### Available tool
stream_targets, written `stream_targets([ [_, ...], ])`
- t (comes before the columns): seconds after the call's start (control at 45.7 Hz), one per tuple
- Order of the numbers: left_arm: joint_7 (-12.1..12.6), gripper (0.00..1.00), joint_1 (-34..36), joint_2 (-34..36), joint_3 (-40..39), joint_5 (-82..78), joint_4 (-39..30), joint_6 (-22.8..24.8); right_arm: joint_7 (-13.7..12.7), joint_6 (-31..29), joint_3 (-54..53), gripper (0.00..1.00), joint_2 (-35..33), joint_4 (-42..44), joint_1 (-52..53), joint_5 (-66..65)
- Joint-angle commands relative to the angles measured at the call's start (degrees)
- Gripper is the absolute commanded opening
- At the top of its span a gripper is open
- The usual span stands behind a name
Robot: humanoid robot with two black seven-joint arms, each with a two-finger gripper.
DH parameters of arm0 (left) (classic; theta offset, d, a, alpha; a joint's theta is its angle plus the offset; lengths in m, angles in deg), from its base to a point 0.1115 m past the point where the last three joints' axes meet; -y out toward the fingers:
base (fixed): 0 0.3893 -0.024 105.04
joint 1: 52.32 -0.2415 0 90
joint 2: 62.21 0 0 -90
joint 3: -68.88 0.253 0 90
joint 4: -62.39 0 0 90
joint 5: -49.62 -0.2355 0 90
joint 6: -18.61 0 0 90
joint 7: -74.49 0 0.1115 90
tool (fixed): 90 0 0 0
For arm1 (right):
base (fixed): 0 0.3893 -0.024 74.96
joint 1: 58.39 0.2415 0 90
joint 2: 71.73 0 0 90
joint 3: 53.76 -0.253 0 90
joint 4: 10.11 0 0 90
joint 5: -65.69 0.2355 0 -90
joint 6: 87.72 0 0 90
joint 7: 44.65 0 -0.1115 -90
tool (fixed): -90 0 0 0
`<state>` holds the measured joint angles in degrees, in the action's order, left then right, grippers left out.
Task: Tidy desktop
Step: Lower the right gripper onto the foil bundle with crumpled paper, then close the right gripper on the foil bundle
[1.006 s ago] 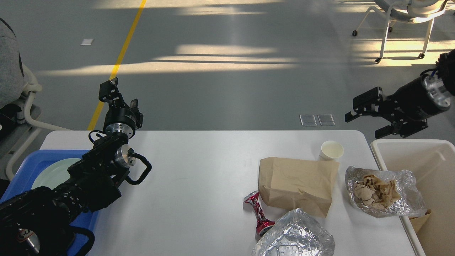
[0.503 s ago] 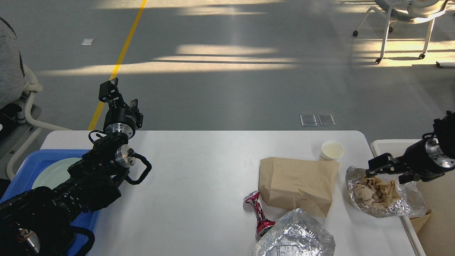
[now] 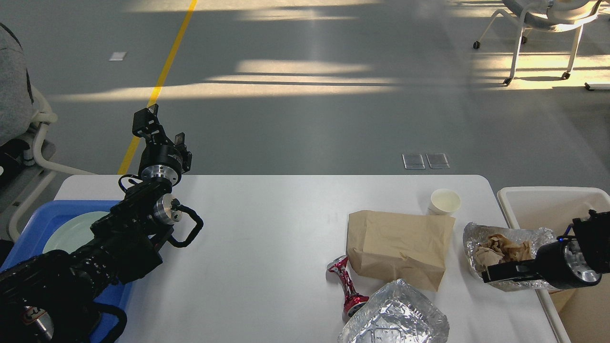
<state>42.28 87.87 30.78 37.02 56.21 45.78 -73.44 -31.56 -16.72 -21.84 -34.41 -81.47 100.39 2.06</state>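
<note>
The white desktop (image 3: 267, 228) carries litter on its right half. There lie a brown paper bag (image 3: 398, 245), a white paper cup (image 3: 444, 201), a crushed red can (image 3: 348, 286), a crumpled foil container (image 3: 395, 319) and a foil tray (image 3: 481, 233) holding wadded brown paper (image 3: 500, 250). My right gripper (image 3: 503, 275) is low at the near edge of that foil tray; it shows as one dark bar, so its fingers cannot be told apart. My left gripper (image 3: 162, 128) is raised above the table's far left edge, open and empty.
A white bin (image 3: 548, 205) stands off the table's right edge, behind my right arm. A blue tray (image 3: 28, 224) with a pale green plate (image 3: 71, 233) sits at the left, partly hidden by my left arm. A chair (image 3: 543, 28) stands far back right.
My right arm has dropped from high above the bin down and toward me, reaching the near edge of the foil tray with paper. The left arm has not moved.
</note>
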Motion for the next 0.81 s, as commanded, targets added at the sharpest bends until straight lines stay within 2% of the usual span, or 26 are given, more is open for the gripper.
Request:
stream_targets([
  [0.0,0.04,0.96,0.0,0.0,-0.04,0.0,0.0,0.03,-1.13,0.9,-0.37,0.99,0.82,1.48,-1.1,2.88],
  [0.044,0.04,0.96,0.0,0.0,-0.04,0.0,0.0,0.03,-2.71,0.63,-0.37,1.0,1.08,1.66,-1.19,6.92],
  [0.175,0.04,0.96,0.0,0.0,0.04,0.0,0.0,0.03,-9.74,-2.35,-0.28,1.0,1.08,1.75,-1.37,24.49],
  [0.263,0.04,0.96,0.0,0.0,-0.04,0.0,0.0,0.03,-12.47,-5.95,-0.37,1.0,1.17,2.62,-1.19,33.38],
  [0.525,0.04,0.96,0.0,0.0,0.04,0.0,0.0,0.03,-17.22,-7.28,-0.46,1.0,1.35,4.38,-2.6,53.15],
  [0.788,0.04,0.96,0.0,0.0,0.04,0.0,0.0,-0.06,-17.66,-6.4,-0.37,0.99,6.26,12.29,-6.02,69.42],
])
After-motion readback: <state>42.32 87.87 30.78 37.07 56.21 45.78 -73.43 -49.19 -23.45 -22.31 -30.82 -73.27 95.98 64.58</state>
